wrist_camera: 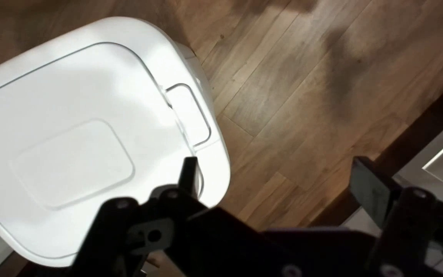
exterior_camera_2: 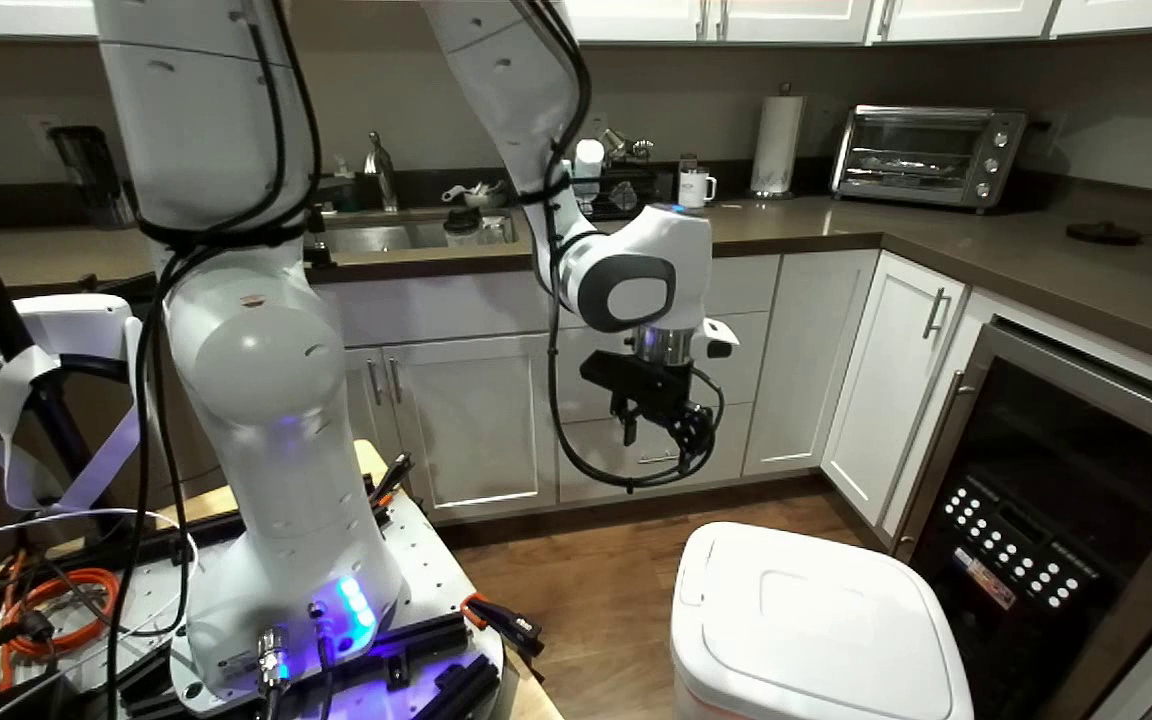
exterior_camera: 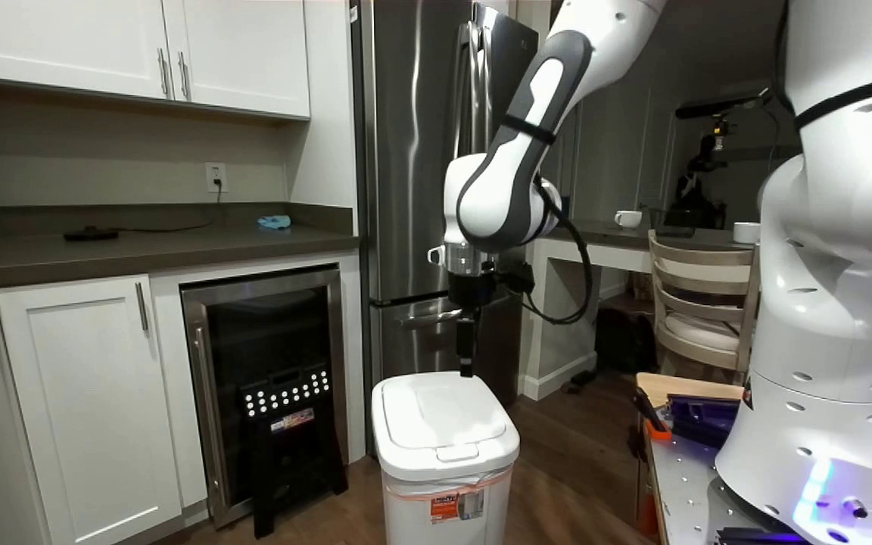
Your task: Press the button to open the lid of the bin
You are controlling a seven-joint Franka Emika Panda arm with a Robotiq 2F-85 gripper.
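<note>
The white bin (exterior_camera: 443, 526) stands on the floor with its domed white lid (exterior_camera: 436, 409) shut. The lid also shows in an exterior view (exterior_camera_2: 826, 630) and fills the left of the wrist view (wrist_camera: 71, 92). The button (exterior_camera: 457, 453) is a small rounded tab at the lid's edge; it also shows in the wrist view (wrist_camera: 190, 115). My black gripper (exterior_camera: 467, 359) points down, above lid height and off toward the button side (exterior_camera_2: 658, 440). In the wrist view its fingers are wide apart and empty (wrist_camera: 277, 161); the left finger overlaps the lid's corner near the button.
A black stool with white dots (exterior_camera: 296, 424) stands beside the bin, before the cooler (exterior_camera: 269, 318). The robot's base table (exterior_camera: 697, 484) holds tools. White cabinets (exterior_camera_2: 476, 420) and a fridge (exterior_camera: 421, 227) surround the wooden floor (wrist_camera: 279, 96). A chair (exterior_camera: 701, 303) stands behind.
</note>
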